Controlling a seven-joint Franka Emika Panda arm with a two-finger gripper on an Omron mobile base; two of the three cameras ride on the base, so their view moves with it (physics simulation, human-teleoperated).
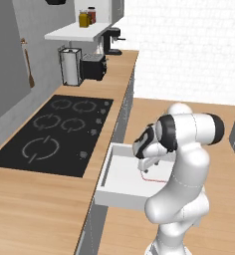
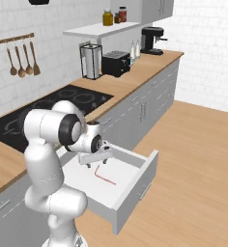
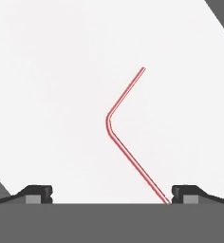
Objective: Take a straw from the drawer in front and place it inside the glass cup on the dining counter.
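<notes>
End effector (image 3: 112, 193): spread wide and holding nothing; both finger tips sit at the bottom edge of the hand view, pointing down into the drawer.
Straw (image 3: 126, 135): lies flat on the drawer floor, centre of the hand view, bent in a shallow V; its lower leg runs toward the right finger tip (image 3: 190, 192) rather than the middle of the gap.
Drawer (image 2: 135, 185): pulled open, lower centre of the right base view; pale floor, straw well clear of the walls.
Risk, offset: the straw is off-centre in the gap, so on closing the nearer tip would likely push it sideways.
Risk, thinness: the straw is very thin and flat on the floor; a shallow descent closes above it, a deep one jams the tips.
Risk, bend: a grip near the elbow may let the straw pivot and hang crooked.
Risk, exit: a long straw could catch the drawer front when lifted.
</notes>
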